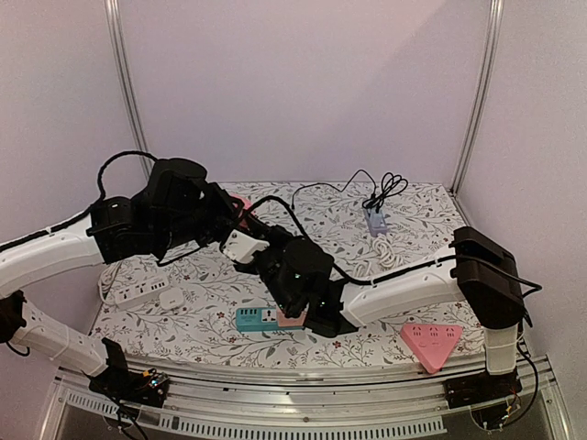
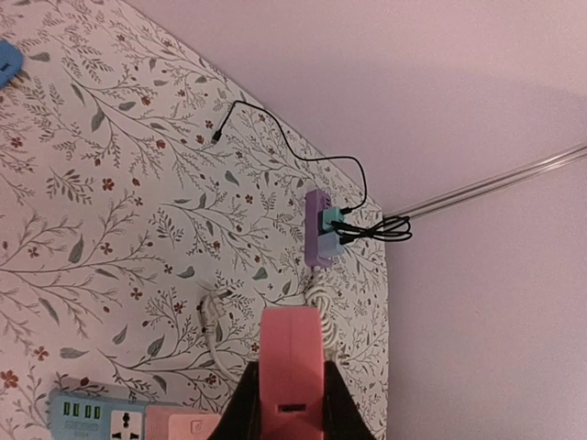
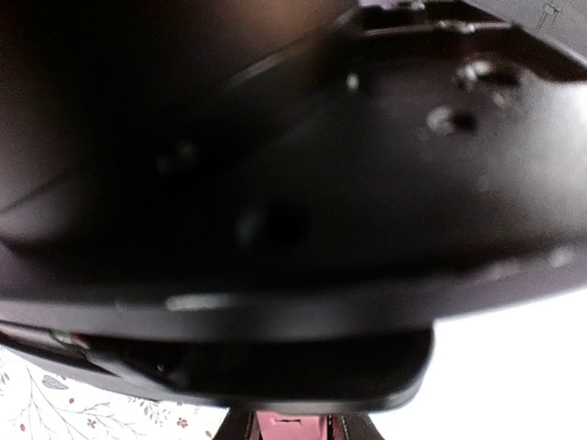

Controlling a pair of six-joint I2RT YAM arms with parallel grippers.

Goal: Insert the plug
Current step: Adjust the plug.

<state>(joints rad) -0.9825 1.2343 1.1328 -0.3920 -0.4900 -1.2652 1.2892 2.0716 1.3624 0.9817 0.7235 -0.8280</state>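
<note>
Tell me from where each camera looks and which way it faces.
Top external: high behind the bases, looking down at the floral table; left arm and right arm show.
Left wrist: on the left arm, facing across the table toward the purple strip; its jaws hold a pink piece.
Right wrist: on the right arm, nearly blocked by a dark housing.
Shared: top external and left wrist both see the teal strip.

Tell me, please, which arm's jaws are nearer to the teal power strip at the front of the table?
Neither clearly. The right arm has its jaws up at the pink block that the left arm holds.
</note>
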